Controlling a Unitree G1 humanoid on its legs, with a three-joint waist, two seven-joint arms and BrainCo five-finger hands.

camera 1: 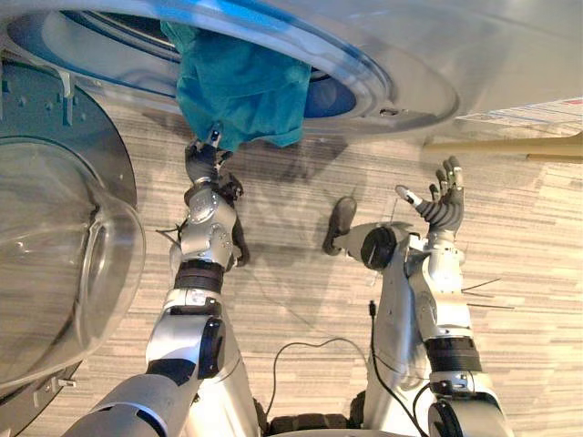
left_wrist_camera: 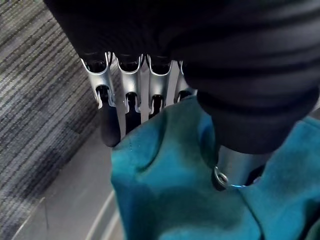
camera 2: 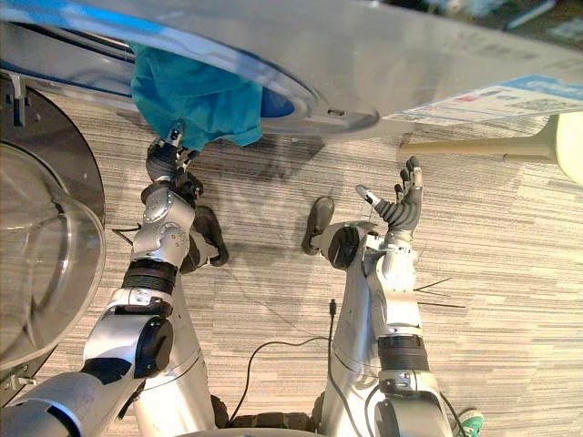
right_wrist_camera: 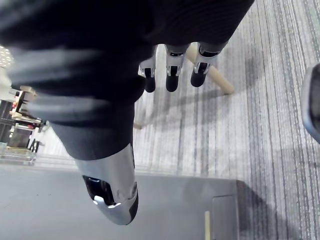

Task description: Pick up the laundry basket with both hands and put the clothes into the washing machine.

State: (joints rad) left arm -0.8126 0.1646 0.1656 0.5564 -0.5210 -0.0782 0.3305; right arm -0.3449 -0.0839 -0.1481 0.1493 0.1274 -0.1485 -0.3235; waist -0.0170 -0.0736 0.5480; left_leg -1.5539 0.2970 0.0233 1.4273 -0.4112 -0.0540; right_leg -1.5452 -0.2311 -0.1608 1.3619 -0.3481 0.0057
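Note:
A teal cloth hangs out of the washing machine's round opening at the top of the eye views. My left hand reaches up under its lower edge, fingers fairly straight and touching the fabric. Past those fingers in the left wrist view, the teal cloth lies against the thumb. My right hand is raised to the right of the opening, apart from the cloth. Its fingers are spread and straight with nothing in them.
The machine's open door with its clear glass bowl stands at the left, close to my left arm. A pale wooden leg lies across the striped carpet at the right, under the machine's grey front.

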